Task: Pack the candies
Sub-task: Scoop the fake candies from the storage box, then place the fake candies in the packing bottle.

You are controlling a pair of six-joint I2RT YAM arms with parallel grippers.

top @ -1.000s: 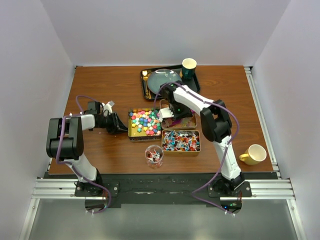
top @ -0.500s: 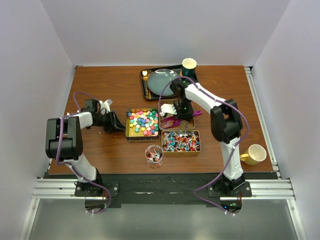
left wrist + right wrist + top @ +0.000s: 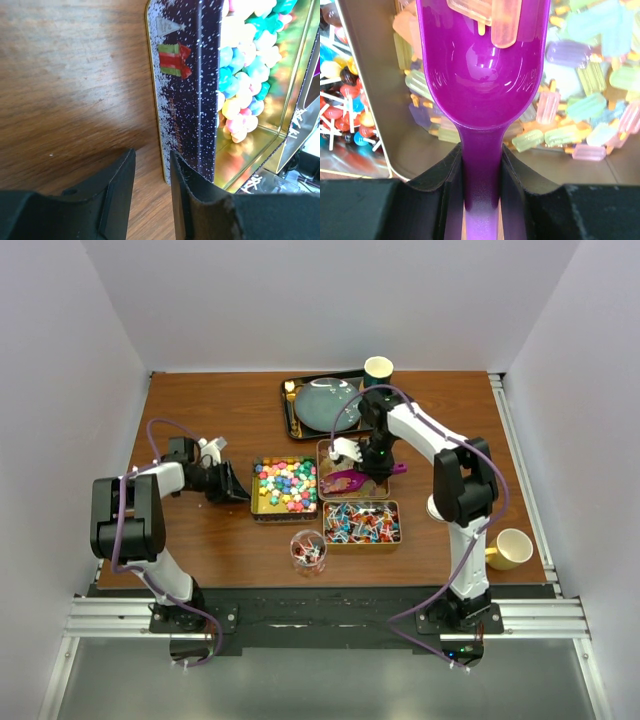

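The candies lie in three tins: multicoloured stars, pale popsicle-shaped gummies, and wrapped red-blue-white pieces. My right gripper is shut on the handle of the purple scoop. The scoop hangs over the gummy tin and carries a couple of gummies. My left gripper rests low on the wood just left of the star tin's dark snowy wall. It is open, with only bare table between its fingers.
A small glass holding a few candies stands in front of the tins. A black tray with a grey plate and a green cup is at the back. A yellow mug sits near the right front.
My right wrist has turned, keeping the scoop over the gummy tin. My left gripper's jaws have parted a little beside the star tin.
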